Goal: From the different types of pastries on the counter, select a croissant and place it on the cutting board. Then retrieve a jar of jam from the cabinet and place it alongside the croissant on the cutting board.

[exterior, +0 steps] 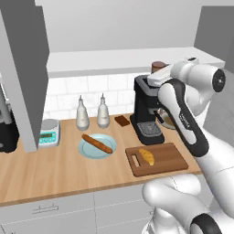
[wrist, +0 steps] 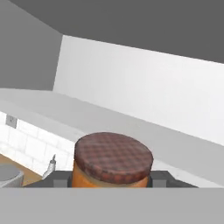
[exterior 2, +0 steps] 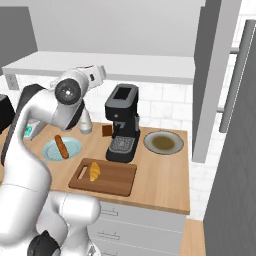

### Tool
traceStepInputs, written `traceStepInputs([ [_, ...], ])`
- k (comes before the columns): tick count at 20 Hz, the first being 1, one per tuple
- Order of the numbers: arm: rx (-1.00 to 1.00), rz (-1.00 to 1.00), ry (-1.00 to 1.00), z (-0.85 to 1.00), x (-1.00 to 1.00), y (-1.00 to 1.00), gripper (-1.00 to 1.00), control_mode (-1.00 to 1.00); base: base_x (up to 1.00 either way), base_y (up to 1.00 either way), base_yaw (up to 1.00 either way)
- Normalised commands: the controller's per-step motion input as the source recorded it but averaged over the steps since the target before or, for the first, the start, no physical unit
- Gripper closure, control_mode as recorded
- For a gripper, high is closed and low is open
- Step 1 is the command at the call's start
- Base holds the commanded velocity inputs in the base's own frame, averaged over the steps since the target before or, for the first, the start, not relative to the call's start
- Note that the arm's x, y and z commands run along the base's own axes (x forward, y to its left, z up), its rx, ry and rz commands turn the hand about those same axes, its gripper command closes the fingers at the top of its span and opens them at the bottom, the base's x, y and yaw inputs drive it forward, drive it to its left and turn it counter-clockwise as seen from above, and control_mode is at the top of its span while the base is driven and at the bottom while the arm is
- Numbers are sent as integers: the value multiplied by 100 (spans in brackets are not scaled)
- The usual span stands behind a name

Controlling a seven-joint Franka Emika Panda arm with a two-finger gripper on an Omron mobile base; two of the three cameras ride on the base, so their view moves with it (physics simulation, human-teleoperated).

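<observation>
Jar (wrist: 113, 162) sits clamped between gripper (wrist: 113, 180) fingers at the cabinet shelf (exterior: 114, 59); lift clear, keep upright, lower beside croissant (exterior: 146, 156) on board (exterior: 169, 157).

My jar of jam (wrist: 109, 173) is orange under a brown chequered lid; golden croissant (exterior: 146, 156) on dark brown cutting board (exterior: 169, 157); pale blue plate (exterior: 91, 151) at nine o'clock.

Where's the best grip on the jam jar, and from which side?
Grip the jam jar around its round orange body just under the wider dark lid, coming in level from the front of the cabinet shelf. It stands upright, so opposite sides suit the two fingers, and the overhanging lid should stop slipping. The gripper already brackets it this way.
</observation>
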Motion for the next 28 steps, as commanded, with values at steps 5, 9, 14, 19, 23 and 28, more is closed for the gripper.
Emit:
traceStepInputs([
  [5,0,-3,19,2,-100,-20,100,-100,0,0,0],
  [9,0,0,-3,-96,-90,1,100,-100,0,0,0],
  [14,0,0,-17,-100,-99,0,100,-100,0,0,0],
  [19,0,0,-23,-100,-100,0,100,-100,0,0,0],
  [23,0,0,-4,-49,-50,-5,100,-100,0,0,0],
  [28,-2,-20,-10,-100,8,3,100,-100,0,0,0],
])
